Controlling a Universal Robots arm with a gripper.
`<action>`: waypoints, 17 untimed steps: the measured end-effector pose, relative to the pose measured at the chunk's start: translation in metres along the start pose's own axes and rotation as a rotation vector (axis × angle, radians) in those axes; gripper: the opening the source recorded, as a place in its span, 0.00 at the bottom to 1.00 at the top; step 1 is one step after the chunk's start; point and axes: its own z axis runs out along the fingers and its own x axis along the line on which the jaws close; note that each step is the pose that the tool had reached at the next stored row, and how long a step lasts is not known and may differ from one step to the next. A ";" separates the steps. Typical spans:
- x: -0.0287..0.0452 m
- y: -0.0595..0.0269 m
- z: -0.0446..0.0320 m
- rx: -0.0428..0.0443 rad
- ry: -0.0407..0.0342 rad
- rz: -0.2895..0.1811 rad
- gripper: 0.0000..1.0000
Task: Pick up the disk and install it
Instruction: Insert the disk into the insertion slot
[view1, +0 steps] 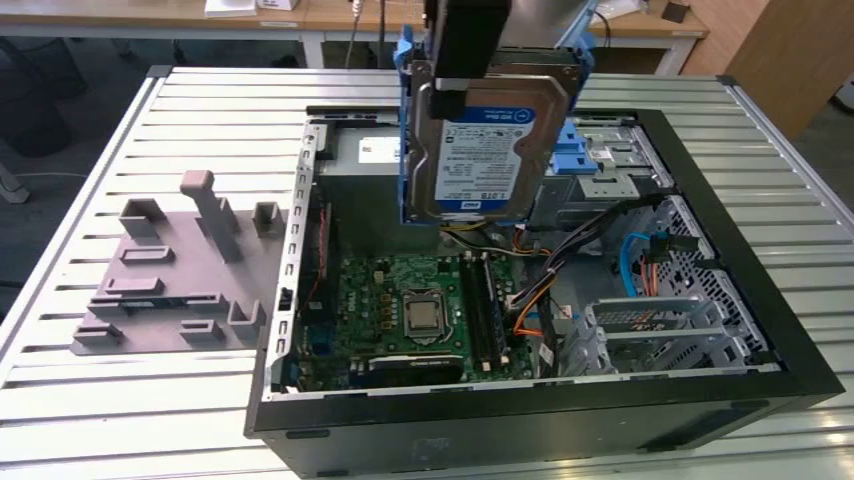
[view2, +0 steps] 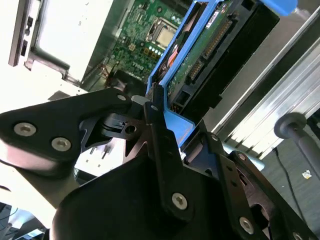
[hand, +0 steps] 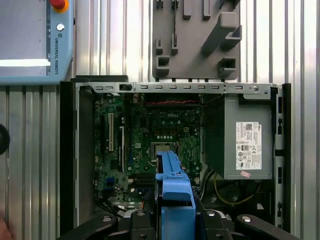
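Observation:
The disk (view1: 487, 150) hangs upright above the open computer case (view1: 534, 425), its blue-and-white label facing the exterior camera and a blue carrier frame round its edges. My gripper (view1: 457, 85) is shut on the disk's upper end, black fingers clamping the blue frame. In the second wrist view the fingers (view2: 155, 125) pinch the blue carrier of the disk (view2: 200, 60), whose circuit-board side shows. The first wrist view looks down past the blue carrier (hand: 174, 185) to the motherboard (hand: 160, 130). The disk sits over the case's middle, above the boards.
Inside the case lie the motherboard (view1: 400, 300), cables, a metal drive cage (view1: 667, 330) at the exterior view's right and a grey box with a white sticker (hand: 247, 145). A grey fixture board (view1: 174, 270) lies on the slatted table. A control tablet (hand: 30, 40) rests beside the case.

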 end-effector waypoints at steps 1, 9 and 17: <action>0.0003 -0.0045 0.0001 0.0000 -0.0001 0.000 0.36; 0.0214 -0.0127 0.0036 0.0000 -0.0001 0.000 0.36; 0.0355 -0.0328 0.0059 -0.0001 0.0001 0.000 0.36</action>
